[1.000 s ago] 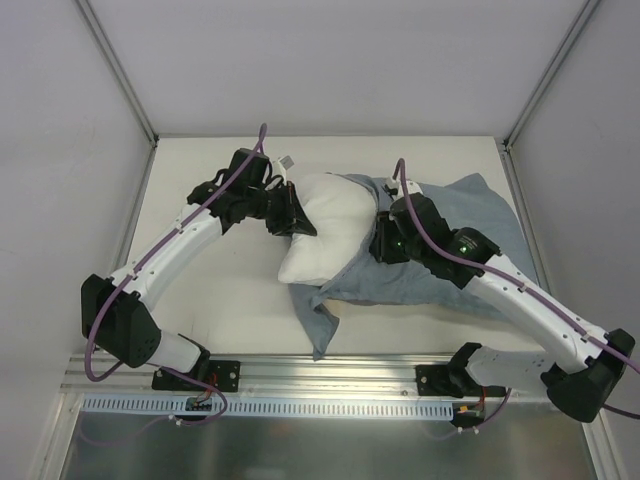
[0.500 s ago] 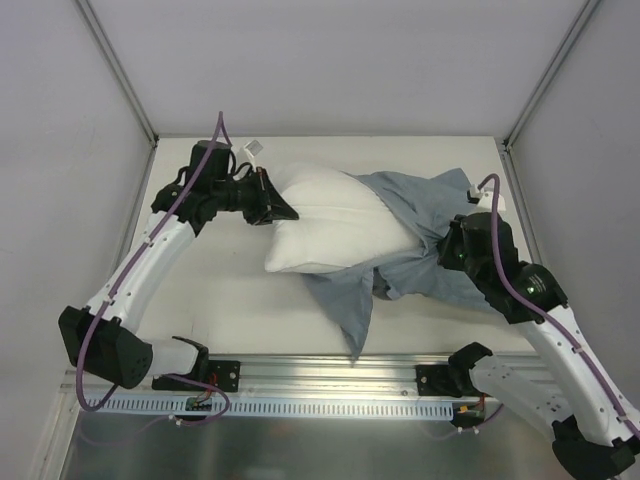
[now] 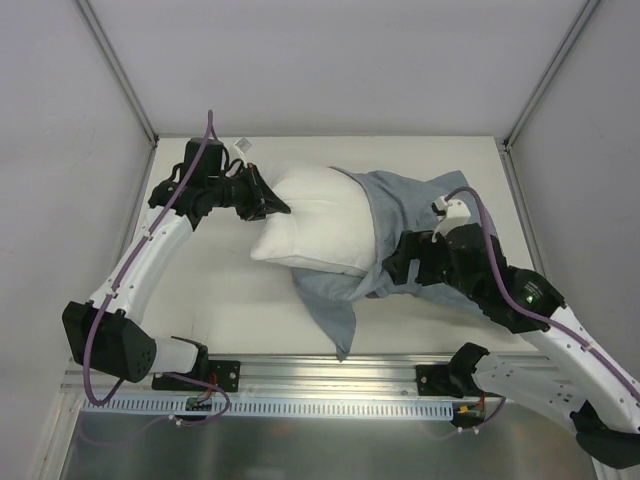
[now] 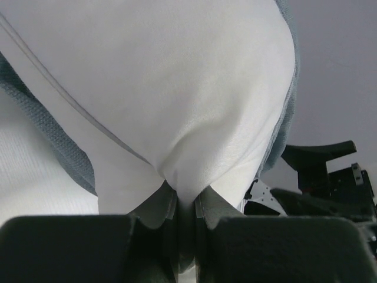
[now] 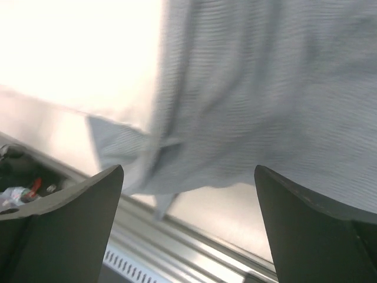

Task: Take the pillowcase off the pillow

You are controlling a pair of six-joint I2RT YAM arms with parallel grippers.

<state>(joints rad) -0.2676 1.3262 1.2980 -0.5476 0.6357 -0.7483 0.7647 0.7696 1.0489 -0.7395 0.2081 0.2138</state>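
Note:
The white pillow [image 3: 315, 220] lies across the middle of the table, its right end still inside the grey-blue pillowcase [image 3: 425, 200]. A loose flap of the case [image 3: 335, 315] trails toward the near edge. My left gripper [image 3: 272, 205] is shut on the pillow's left end. In the left wrist view the white fabric [image 4: 177, 88] bunches into the closed left gripper [image 4: 185, 206], with a strip of the case's edge [image 4: 53, 141] beside it. My right gripper [image 3: 395, 268] hovers open over the case's near edge. In the right wrist view its gripper [image 5: 188, 194] holds nothing, with the case [image 5: 265, 100] and pillow [image 5: 76, 53] beyond.
The metal rail [image 3: 330, 372] runs along the table's near edge, also seen as the rail [image 5: 177, 242] below the right fingers. The enclosure's walls and corner posts [image 3: 120, 75] close in the left, back and right sides of the table.
The right gripper has opened, let go of the pillowcase and swung back left toward the pillow. The left gripper has drawn the pillow slightly left and back, baring more white.

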